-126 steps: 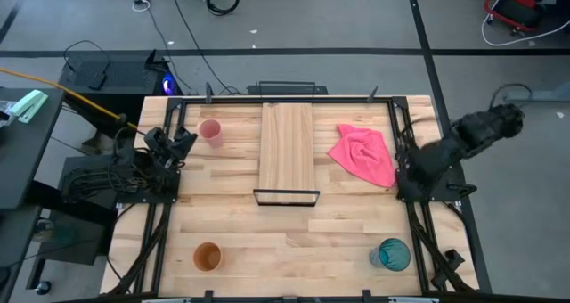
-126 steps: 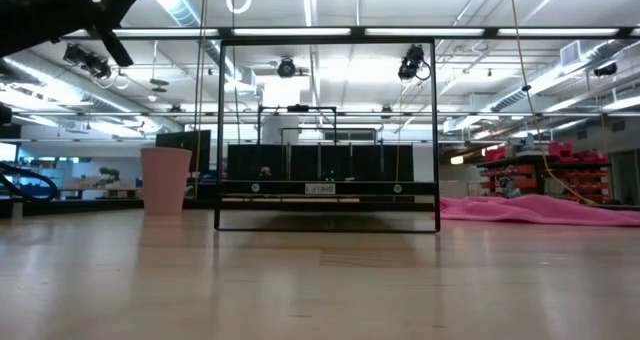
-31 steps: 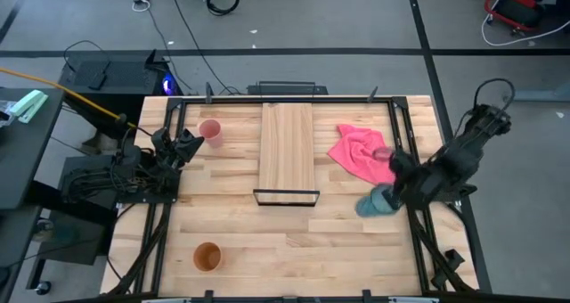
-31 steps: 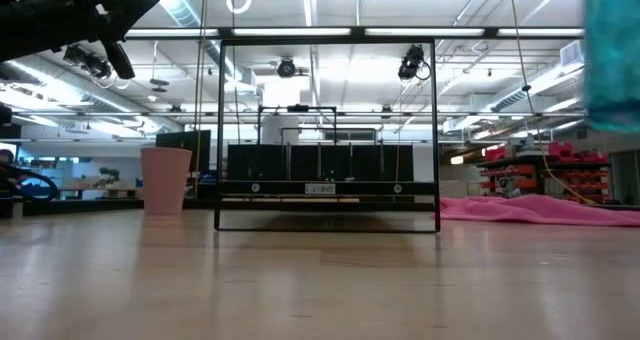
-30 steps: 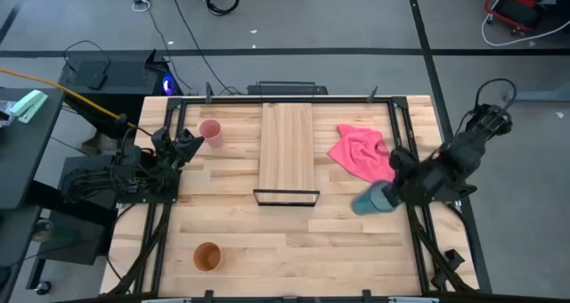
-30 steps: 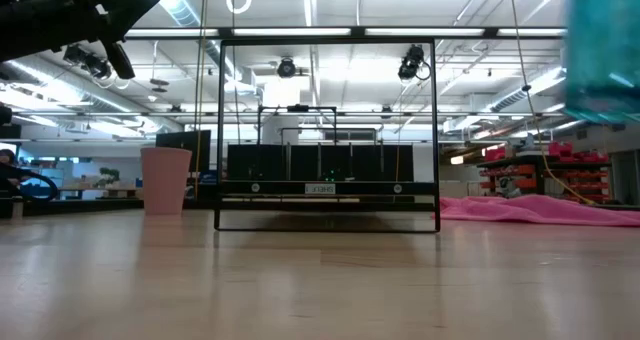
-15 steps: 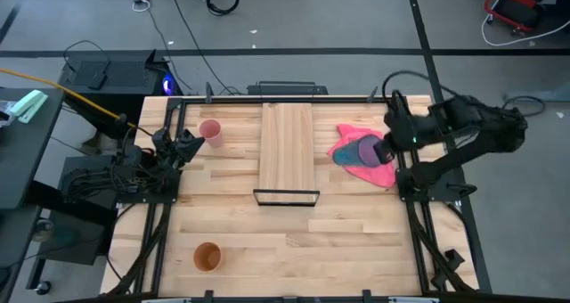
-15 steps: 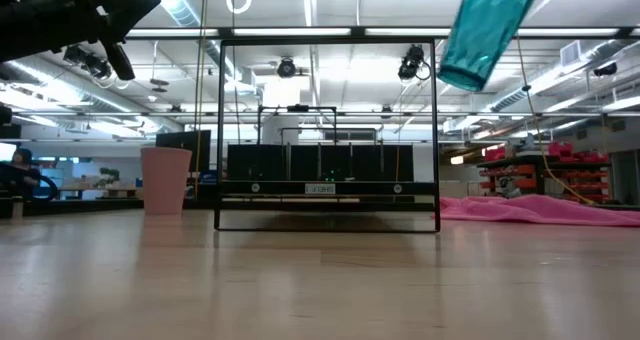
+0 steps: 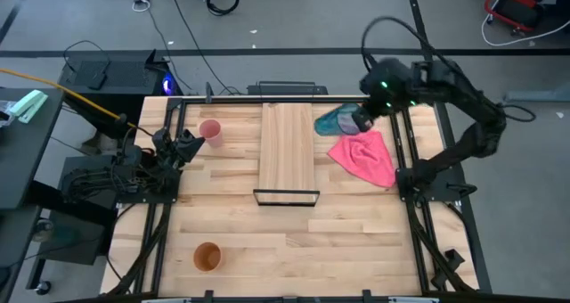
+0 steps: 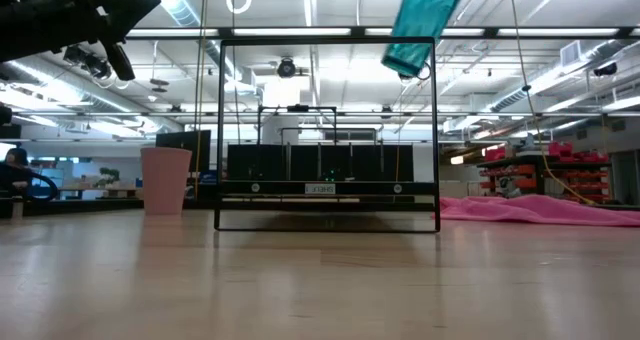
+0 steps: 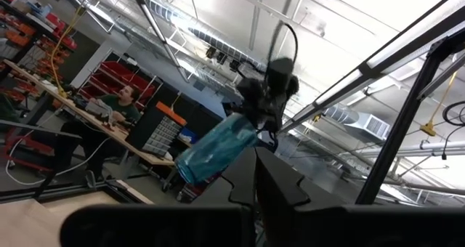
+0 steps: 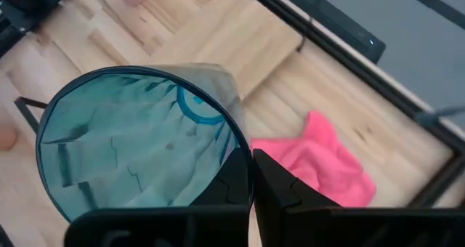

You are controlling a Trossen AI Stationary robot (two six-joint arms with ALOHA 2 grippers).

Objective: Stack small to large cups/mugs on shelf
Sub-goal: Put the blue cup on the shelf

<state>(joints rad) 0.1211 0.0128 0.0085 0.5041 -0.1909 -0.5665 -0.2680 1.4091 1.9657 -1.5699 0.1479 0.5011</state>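
My right gripper (image 9: 359, 122) is shut on the translucent teal cup (image 9: 335, 121), which is high over the table's far side, between the far end of the shelf (image 9: 287, 143) and the pink cloth (image 9: 365, 156). The low view shows the teal cup (image 10: 420, 22) tilted, above the shelf's black frame (image 10: 326, 130). The pink cup (image 9: 210, 131) stands upright on its base left of the shelf. The orange cup (image 9: 207, 257) stands at the near left. My left gripper (image 9: 183, 144) waits shut, raised near the pink cup, touching nothing. My right gripper pinches the teal cup's wall at the rim (image 12: 242, 147), with one finger seemingly inside the mouth and one outside. The fingers come from the table's right side. The cup is lifted clear and tilted, its mouth toward the gripper and its base (image 9: 325, 123) toward the shelf.
The pink cloth lies crumpled on the table, right of the shelf and under the right arm. Black rails (image 9: 410, 143) run along the left and right table edges. Bare tabletop (image 9: 312, 249) lies between the shelf's frame end and the near edge.
My right gripper has carried the teal cup from the table's near right corner, upward and toward the far edge and the shelf. The cup has tilted, so its base now points toward the shelf.
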